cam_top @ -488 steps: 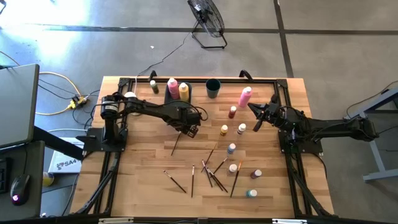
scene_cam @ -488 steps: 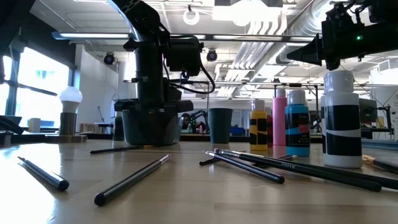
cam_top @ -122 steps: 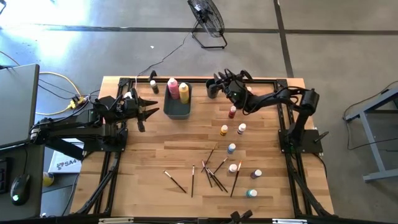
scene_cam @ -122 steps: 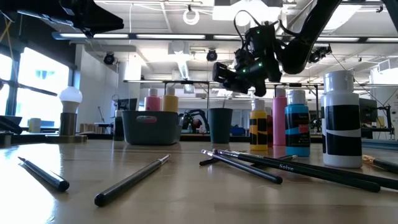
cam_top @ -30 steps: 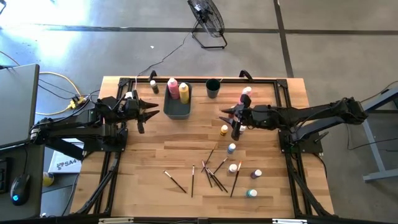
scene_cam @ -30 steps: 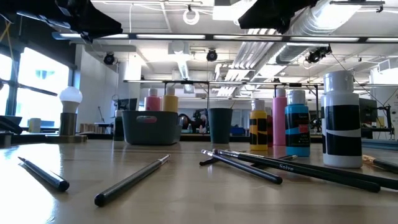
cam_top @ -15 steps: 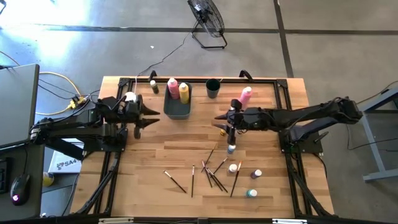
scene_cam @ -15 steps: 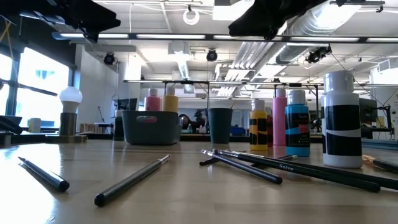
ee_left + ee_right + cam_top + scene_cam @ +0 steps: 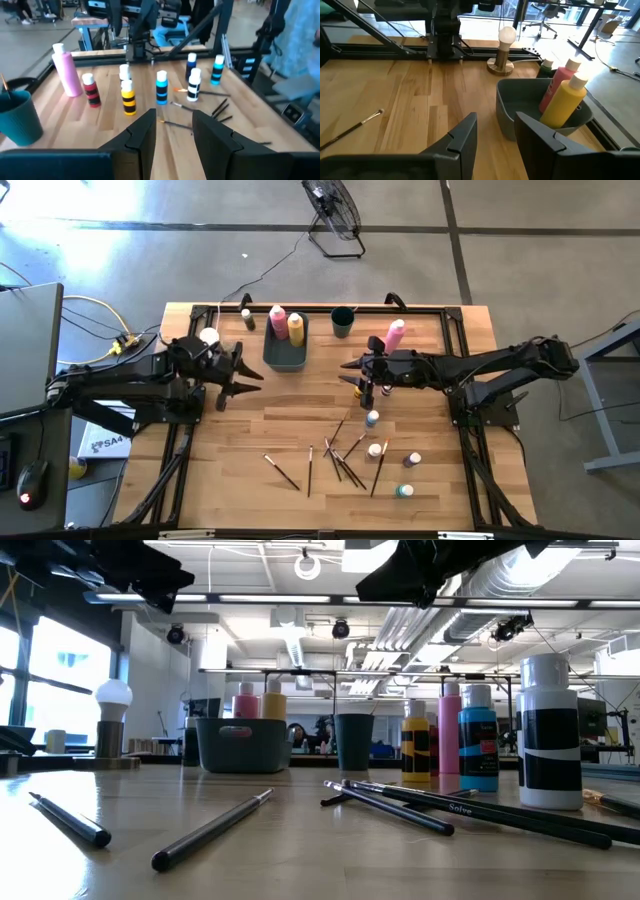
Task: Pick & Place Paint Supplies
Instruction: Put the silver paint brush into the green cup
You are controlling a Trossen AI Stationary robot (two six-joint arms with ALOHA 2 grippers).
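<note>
We can read one word for certain: "Solve", in pale letters on the dark handle of a paintbrush (image 9: 470, 810), lower right of the low view. Other labels show stripes only, nothing we can read.

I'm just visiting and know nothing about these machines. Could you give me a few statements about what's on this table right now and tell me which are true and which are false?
1. A pink and a yellow squeeze bottle stand inside the grey bin. True: the pink bottle and yellow bottle are both in it.
2. The right pincer is carrying a paintbrush. False: its fingers are open and empty.
3. The teal cup lies tipped over. False: it stands upright near the table's far edge.
4. Several paintbrushes lie loose on the wood. True.
5. The left pincer is open, holding nothing. True.
</note>
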